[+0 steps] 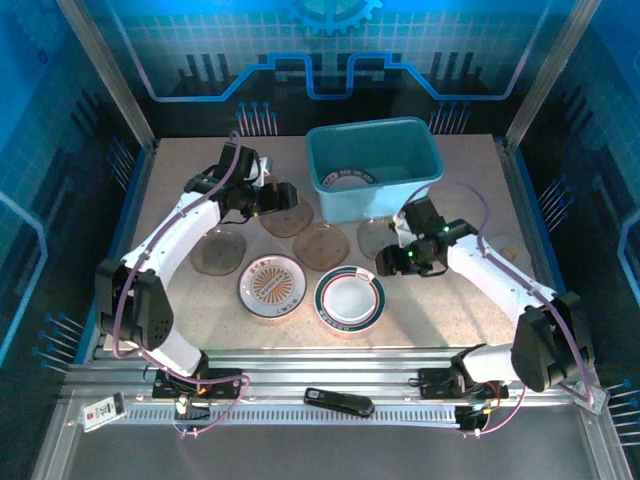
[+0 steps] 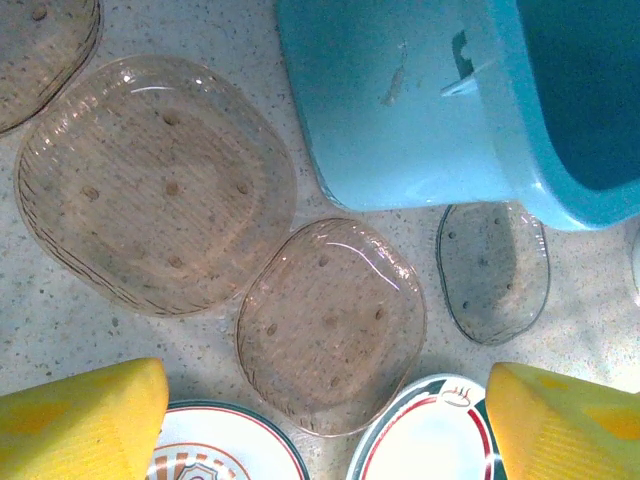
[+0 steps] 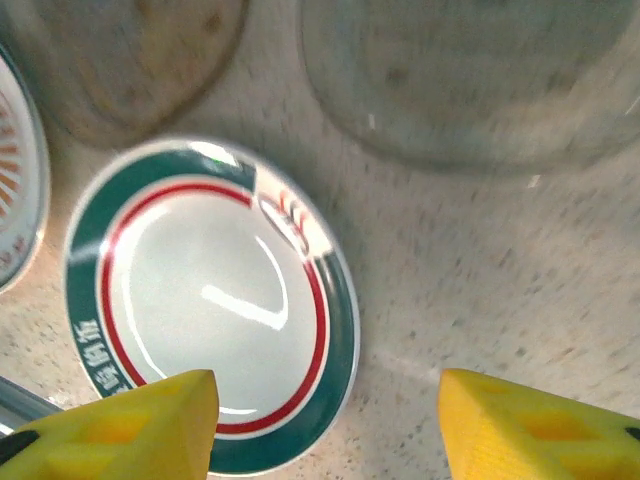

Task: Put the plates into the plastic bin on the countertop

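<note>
Where the green-rimmed plate (image 3: pixel 210 300) ends — bare countertop (image 3: pixel 480 290) beyond.

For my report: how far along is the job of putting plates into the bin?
Done: one round plate lies in the bin. In hand: nothing gripped; the right hand hovers open over the green-rimmed plate, the left hand open over smoky plates. Left: these and others, at least six, on the countertop.
</note>
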